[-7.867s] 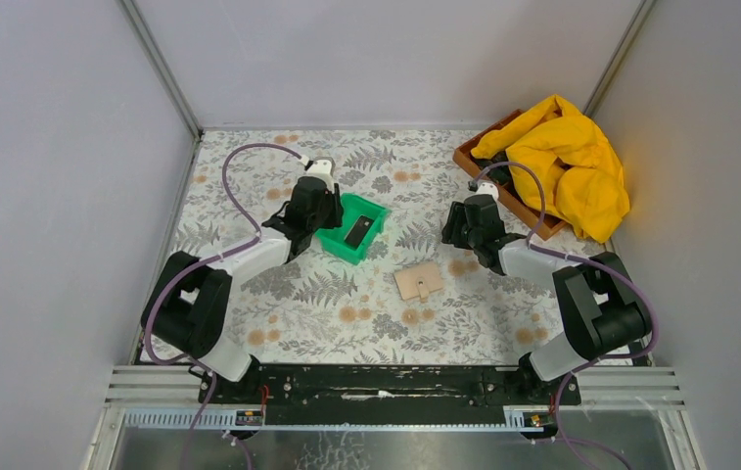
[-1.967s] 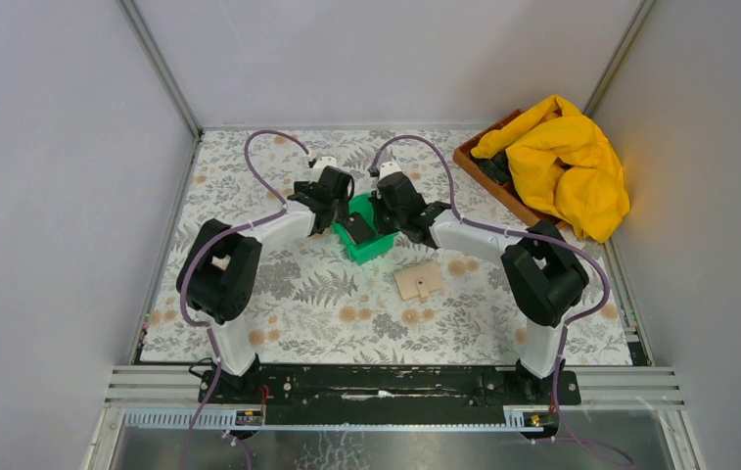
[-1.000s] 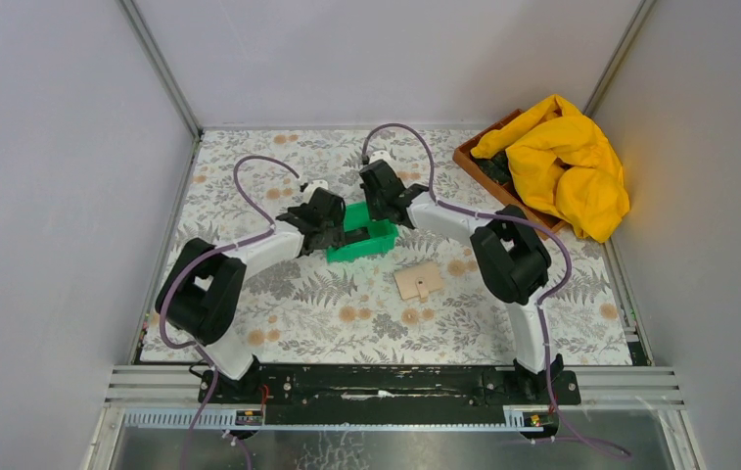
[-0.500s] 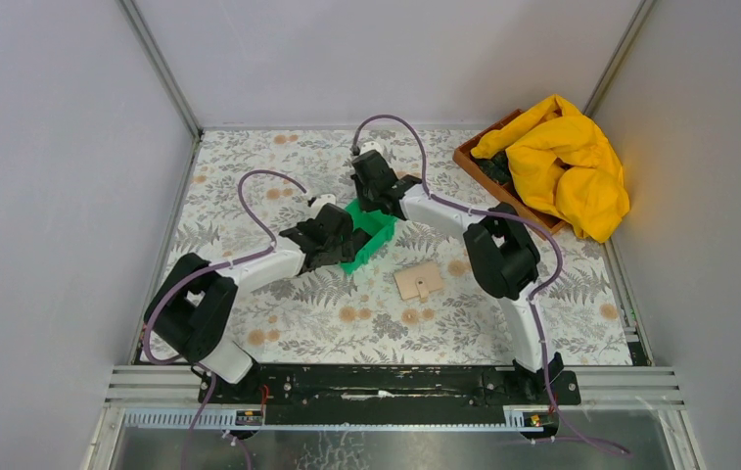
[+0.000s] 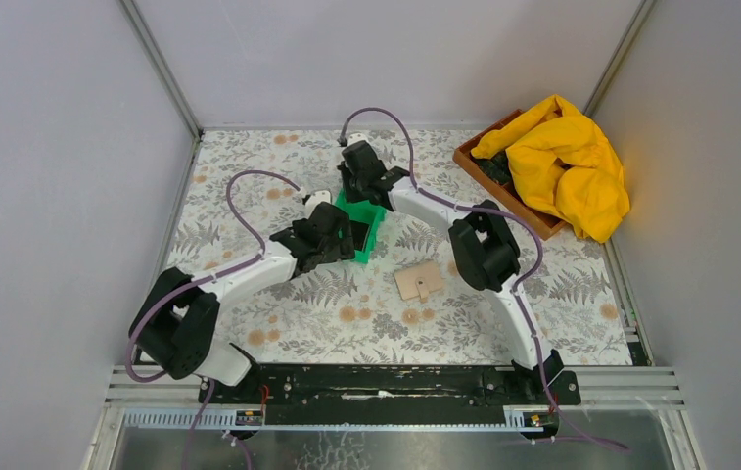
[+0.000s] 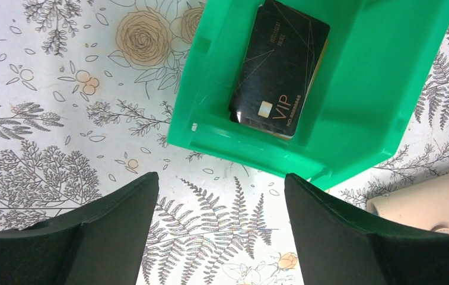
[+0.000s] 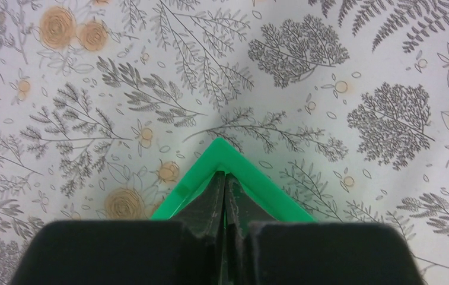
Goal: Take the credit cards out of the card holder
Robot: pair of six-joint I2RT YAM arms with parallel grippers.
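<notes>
Black card [image 6: 279, 68] is hiding the others in the green bin [image 6: 376, 89]. Right gripper [image 7: 225, 187] is closed just inside its corner; left gripper [image 6: 219, 178] is hovering spread above floral table [image 6: 61, 148].

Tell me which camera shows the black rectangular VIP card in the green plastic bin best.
Left wrist: the black rectangular card lies face-up in the green plastic bin, lettering readable. Top external is too far for detail; right wrist shows only a bin corner.
</notes>
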